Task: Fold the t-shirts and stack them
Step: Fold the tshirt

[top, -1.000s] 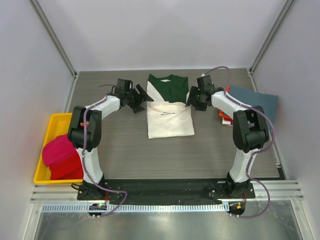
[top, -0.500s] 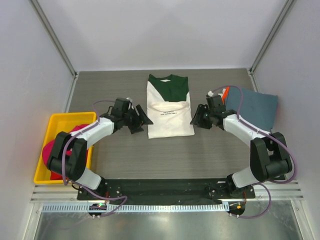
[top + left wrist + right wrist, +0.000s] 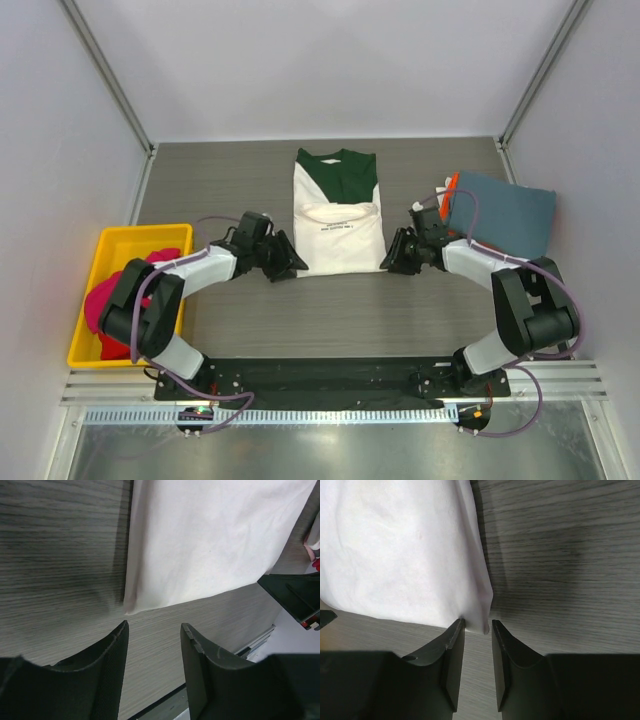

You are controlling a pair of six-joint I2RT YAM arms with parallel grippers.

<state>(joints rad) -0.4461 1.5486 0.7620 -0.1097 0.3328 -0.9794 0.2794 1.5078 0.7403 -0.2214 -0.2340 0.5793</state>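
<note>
At the far left of the overhead view, a yellow bin (image 3: 125, 245) is sitting at the table's (image 3: 340, 310) edge with a red shirt (image 3: 97, 300) bunched inside it. Neither wrist camera is showing that bin.

The left gripper (image 3: 285, 262) is lying low over the table, just beside the near left corner of the cream shirt (image 3: 340, 235). From above its jaws are too small to read. The left wrist camera is settling it: the left gripper (image 3: 152, 630) is standing released, its two fingers well parted with only bare wood grain between them. The cream shirt (image 3: 215, 535) is ending in a corner just ahead of the fingertips, apart from them.

The cream shirt is lying flat in the middle of the table, its pale lower half folded up to just short of the dark green collar end at the far side. Only the overhead view is showing the green part and the small chest print.

The right gripper (image 3: 397, 256) is resting at the shirt's near right corner. Its wrist camera is showing the right gripper (image 3: 478, 625) with its jaws narrowly apart, and the corner of the cream shirt (image 3: 395, 545) is hanging right at their mouth, not visibly pinched.

Further right, an orange shirt (image 3: 451, 186) is peeking out from under a slate-blue shirt (image 3: 510, 212), seen from above only.
</note>
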